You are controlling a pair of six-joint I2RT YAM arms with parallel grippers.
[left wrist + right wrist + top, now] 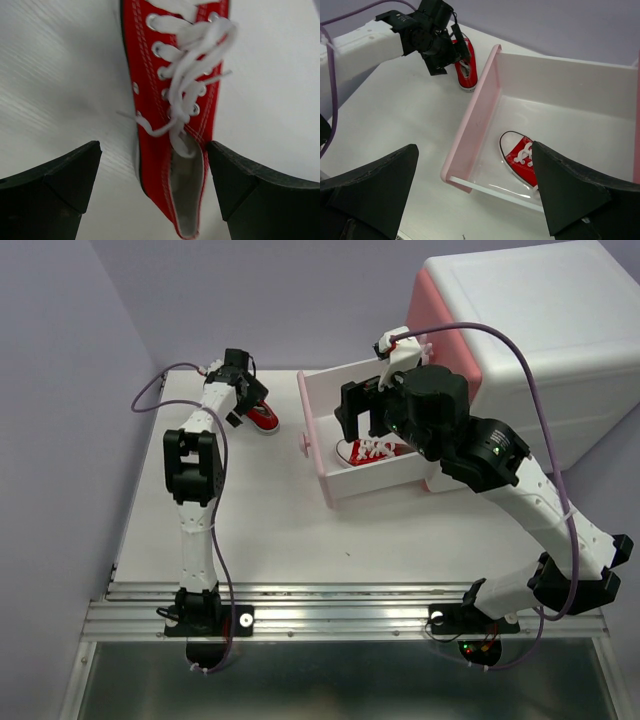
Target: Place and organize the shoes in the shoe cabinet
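Observation:
One red shoe [265, 419] lies on the table at the back left. My left gripper [249, 403] is open and straddles its heel end; in the left wrist view the shoe [145, 75] lies between the fingers, apart from the left finger [55, 190] and close to the right one. A second red shoe [372, 450] lies in the pulled-out drawer [315, 445] of the shoe cabinet [540, 330]. My right gripper [358, 425] hangs open and empty above that drawer; its wrist view shows the shoe [520, 156] below. No green shoes are in view.
The drawer's pink front [475, 115] juts left over the white table [260, 530]. The right wrist view also shows the left gripper [437, 42] over the outer red shoe [465, 67]. Purple walls stand behind and to the left.

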